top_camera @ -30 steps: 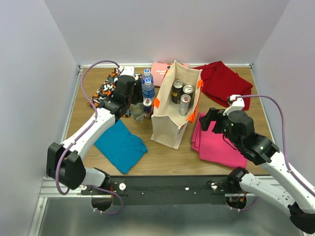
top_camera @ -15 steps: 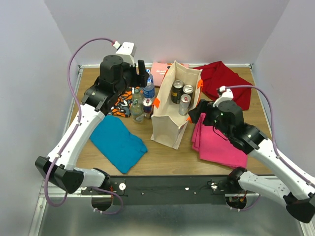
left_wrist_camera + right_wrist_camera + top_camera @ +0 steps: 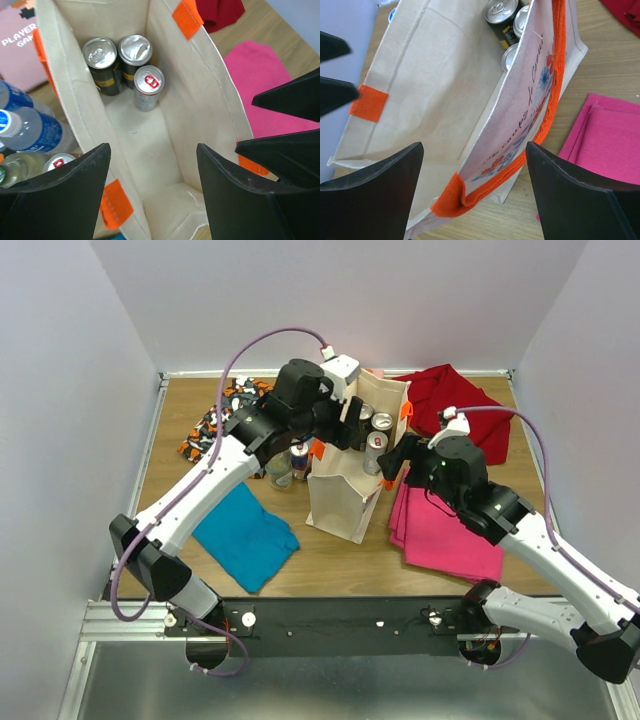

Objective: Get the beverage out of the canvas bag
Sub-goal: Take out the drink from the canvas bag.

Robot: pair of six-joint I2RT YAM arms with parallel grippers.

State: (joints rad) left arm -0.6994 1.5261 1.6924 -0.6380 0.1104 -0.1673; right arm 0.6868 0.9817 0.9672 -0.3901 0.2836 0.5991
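The beige canvas bag (image 3: 340, 495) stands upright mid-table with orange handles. Three beverage cans stand at its far end: two dark ones (image 3: 102, 65) (image 3: 134, 55) and a silver one with a red tab (image 3: 148, 86). My left gripper (image 3: 152, 165) hangs open over the bag's mouth, nothing between its fingers; from above, the left gripper (image 3: 352, 432) is at the cans' left side. My right gripper (image 3: 475, 160) is open and straddles the bag's right wall and its orange handle (image 3: 540, 130) without closing on them. The right gripper (image 3: 393, 462) sits at the bag's right rim.
Outside the bag's left wall stand water bottles (image 3: 30, 130) and a small can (image 3: 59, 162). A blue cloth (image 3: 245, 530) lies front left, a pink cloth (image 3: 450, 530) right of the bag, a red cloth (image 3: 455, 405) back right, a patterned cloth (image 3: 210, 425) back left.
My left arm lifted away from the bottles and swung right until its gripper is over the bag's mouth. My right gripper moved left up to the bag's right rim.
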